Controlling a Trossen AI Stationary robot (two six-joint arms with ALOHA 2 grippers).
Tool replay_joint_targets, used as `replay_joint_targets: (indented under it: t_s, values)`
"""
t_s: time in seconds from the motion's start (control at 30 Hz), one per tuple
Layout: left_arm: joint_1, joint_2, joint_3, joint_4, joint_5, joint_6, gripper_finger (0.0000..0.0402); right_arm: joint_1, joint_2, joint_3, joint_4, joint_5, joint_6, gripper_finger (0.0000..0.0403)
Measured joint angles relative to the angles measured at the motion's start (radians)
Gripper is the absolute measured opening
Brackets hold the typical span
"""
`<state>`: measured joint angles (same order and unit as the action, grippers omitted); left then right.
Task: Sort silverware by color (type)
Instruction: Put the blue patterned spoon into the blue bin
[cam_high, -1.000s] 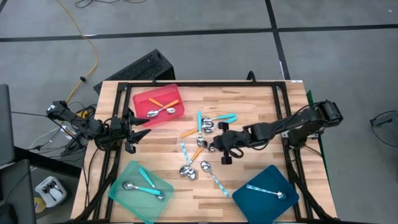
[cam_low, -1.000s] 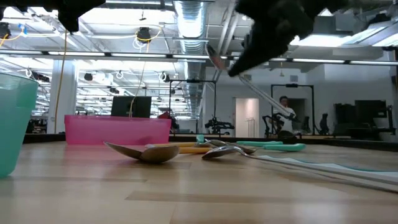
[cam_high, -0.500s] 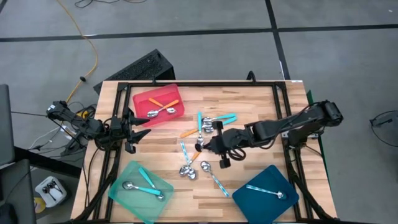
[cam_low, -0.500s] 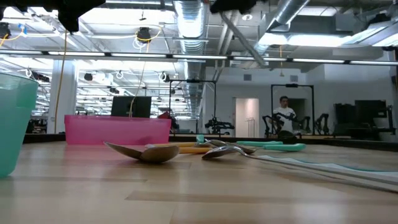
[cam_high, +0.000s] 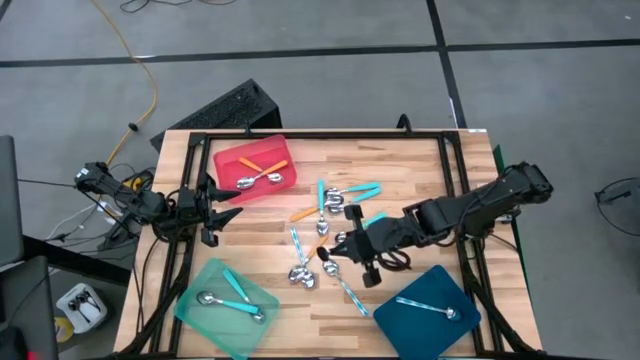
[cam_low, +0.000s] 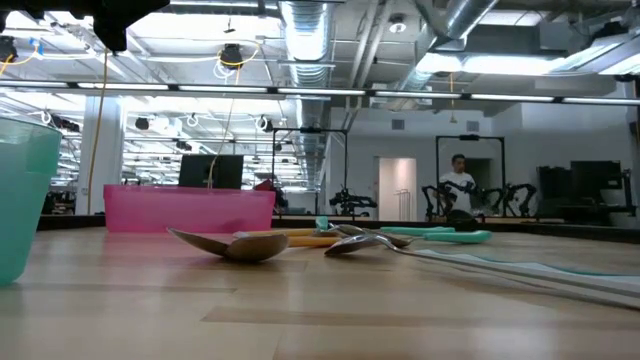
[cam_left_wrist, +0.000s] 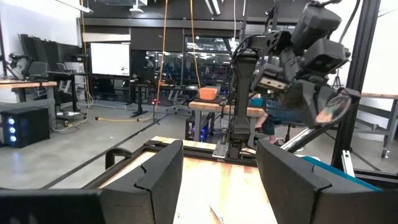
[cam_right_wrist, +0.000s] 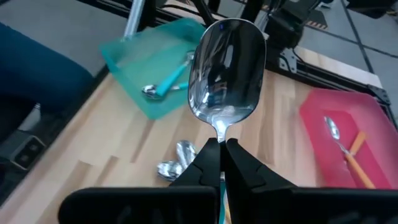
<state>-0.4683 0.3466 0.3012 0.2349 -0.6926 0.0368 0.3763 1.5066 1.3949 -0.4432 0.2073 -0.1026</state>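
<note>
Three trays sit on the counter (cam_high: 400, 165): one tray (cam_high: 232, 157) at the far left, another (cam_high: 205, 318) at the near left, a third (cam_high: 460, 330) at the near right, each holding spoons. Loose spoons (cam_high: 303, 275) lie between them at mid-counter.

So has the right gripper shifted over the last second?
Yes. The right gripper, shut on a spoon, moved from beside the loose spoons toward the dark-blue tray.

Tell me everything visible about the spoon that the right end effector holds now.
The spoon has a shiny metal bowl, oval and mirror-like, narrowing to a thin metal neck. The right end effector is shut on that neck, so the bowl points away from the wrist, lifted above the wooden table. Its handle is hidden; its colour cannot be told.
</note>
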Motion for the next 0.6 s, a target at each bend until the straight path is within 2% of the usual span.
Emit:
replay_joint_targets:
  t_s: [0.6]
  values:
    - [0.000,0.000,0.000,0.000,0.000,0.000,0.0190,0.152,0.000,0.022,-0.016,-0.001,0.328,0.0025]
